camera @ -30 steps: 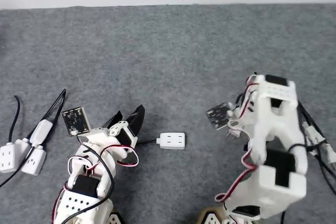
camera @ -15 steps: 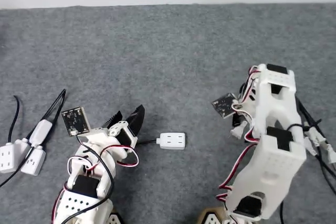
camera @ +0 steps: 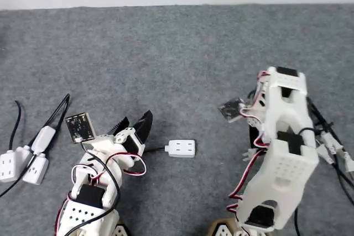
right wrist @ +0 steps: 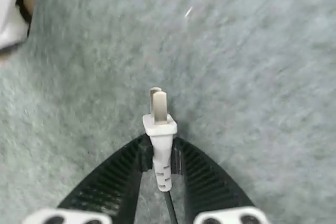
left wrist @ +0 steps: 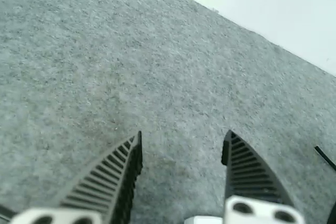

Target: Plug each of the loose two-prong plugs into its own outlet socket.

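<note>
Plug [right wrist: 160,127]: looks light and stiff; your right gripper [right wrist: 159,143] pinches its ribbed body, prongs free.
Left gripper [left wrist: 182,140]: spread wide, holding nothing.

A white two-prong plug [right wrist: 159,129] sat pinched in the right claw [right wrist: 159,141], its prongs pointing out over the grey counter [camera: 182,53]. A white outlet socket [camera: 181,147] lay flat, slots up. Several more white socket blocks [camera: 34,171] lay close together at the left edge.
</note>
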`<state>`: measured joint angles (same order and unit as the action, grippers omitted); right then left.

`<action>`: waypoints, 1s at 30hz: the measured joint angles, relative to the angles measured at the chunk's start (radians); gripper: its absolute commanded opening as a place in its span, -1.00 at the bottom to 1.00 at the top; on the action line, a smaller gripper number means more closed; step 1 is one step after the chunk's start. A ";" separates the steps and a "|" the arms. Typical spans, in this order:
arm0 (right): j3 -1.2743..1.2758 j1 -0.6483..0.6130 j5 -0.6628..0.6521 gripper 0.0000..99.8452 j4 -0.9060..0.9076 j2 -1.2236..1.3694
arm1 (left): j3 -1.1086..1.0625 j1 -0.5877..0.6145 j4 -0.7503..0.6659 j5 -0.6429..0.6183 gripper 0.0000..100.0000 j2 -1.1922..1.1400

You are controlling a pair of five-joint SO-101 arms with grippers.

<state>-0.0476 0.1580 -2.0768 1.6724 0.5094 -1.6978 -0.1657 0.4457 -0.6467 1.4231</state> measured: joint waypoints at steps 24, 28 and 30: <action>-0.002 -0.384 0.680 -0.75 -0.226 -0.044 | 0.000 0.000 0.000 0.000 -0.53 0.000; -0.014 -0.377 0.727 -0.44 -0.236 -0.043 | 0.000 0.000 0.000 0.000 -0.53 0.000; -0.037 -0.371 0.744 -0.39 -0.236 -0.043 | 0.000 -0.008 0.000 -0.003 -0.53 0.000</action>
<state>-0.0844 -0.2133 -1.3326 1.4362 0.4664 -1.6978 -0.1734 0.4457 -0.6498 1.4231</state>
